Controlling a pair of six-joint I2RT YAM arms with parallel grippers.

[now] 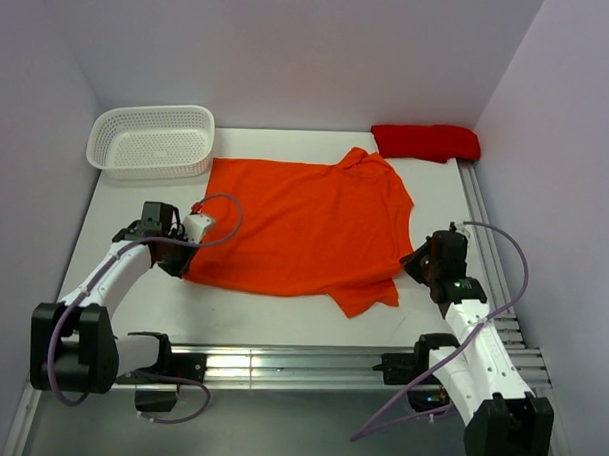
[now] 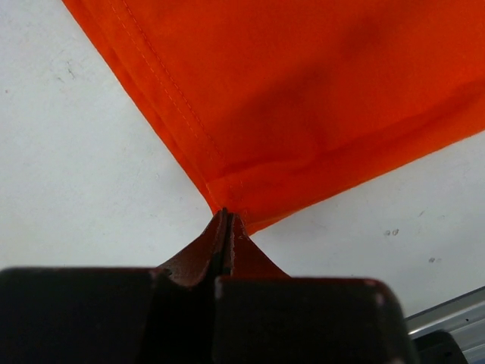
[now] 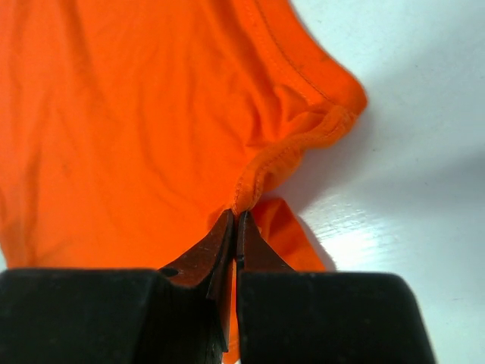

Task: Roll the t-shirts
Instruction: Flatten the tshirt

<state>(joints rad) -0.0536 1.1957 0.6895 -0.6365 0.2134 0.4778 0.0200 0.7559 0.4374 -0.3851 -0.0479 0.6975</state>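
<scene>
Two small pinches are all that anchor the work, and that is where trouble would start. On the white desk (image 1: 282, 312) the orange t-shirt (image 1: 304, 228) lies spread flat across the middle, hem to the left and neck to the right. Its far-left corner sits just beside the white basket (image 1: 152, 141), and its far sleeve reaches toward a rolled red cloth (image 1: 426, 142) at the back right. The near sleeve (image 1: 367, 295) looks bunched rather than laid flat; I judge that rolling over it would build a lumpy, lopsided roll. A purple cable (image 1: 223, 213) from the left arm loops over the shirt's left edge and could drag or snag the fabric when that arm travels. The left tool (image 2: 227, 221) is closed on the very tip of the near hem corner. The right tool (image 3: 236, 221) is closed on a ribbed edge that looks like the neckline. Each has only a sliver of thin cloth between its jaws. So small a bite could slip out under tension, and if one side let go or the arms moved unevenly, the shirt would skew or crumple. Pulling the two ends apart too hard might also stretch the neck.
</scene>
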